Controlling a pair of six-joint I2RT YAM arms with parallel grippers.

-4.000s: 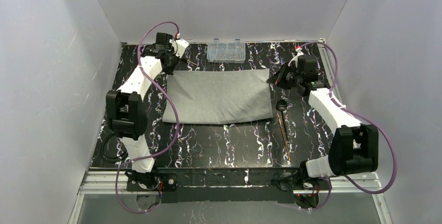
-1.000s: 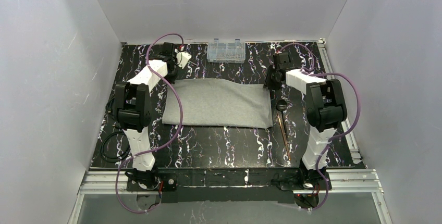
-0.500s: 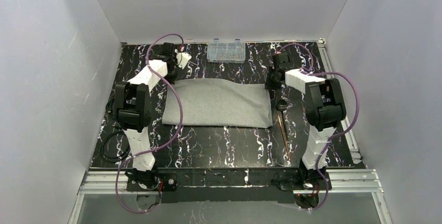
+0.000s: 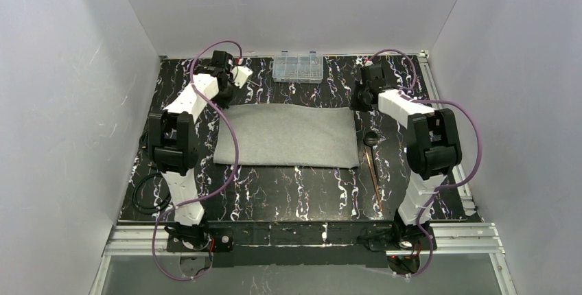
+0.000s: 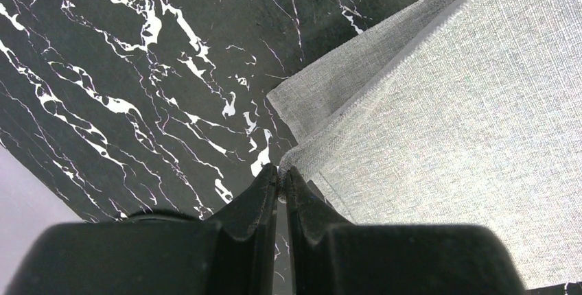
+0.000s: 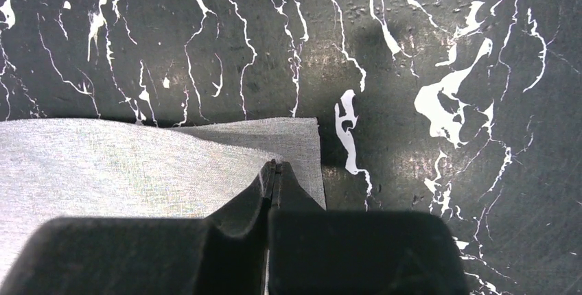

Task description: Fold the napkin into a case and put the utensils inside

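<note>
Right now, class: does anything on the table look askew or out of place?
Only the napkin: at the left hand and right hand, its pinched upper layer sits offset from the lower layer's corner.

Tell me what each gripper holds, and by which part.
The left gripper pinches the napkin by its upper layer's far-left corner; the right gripper pinches that layer's far-right corner.

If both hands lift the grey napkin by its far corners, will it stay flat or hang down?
Probably floppy: the napkin is thin woven cloth, and its upper layer curves where the left hand and right hand pinch it. It likely sags in the middle. It looks light, and the matte weave should not slip easily.
</note>
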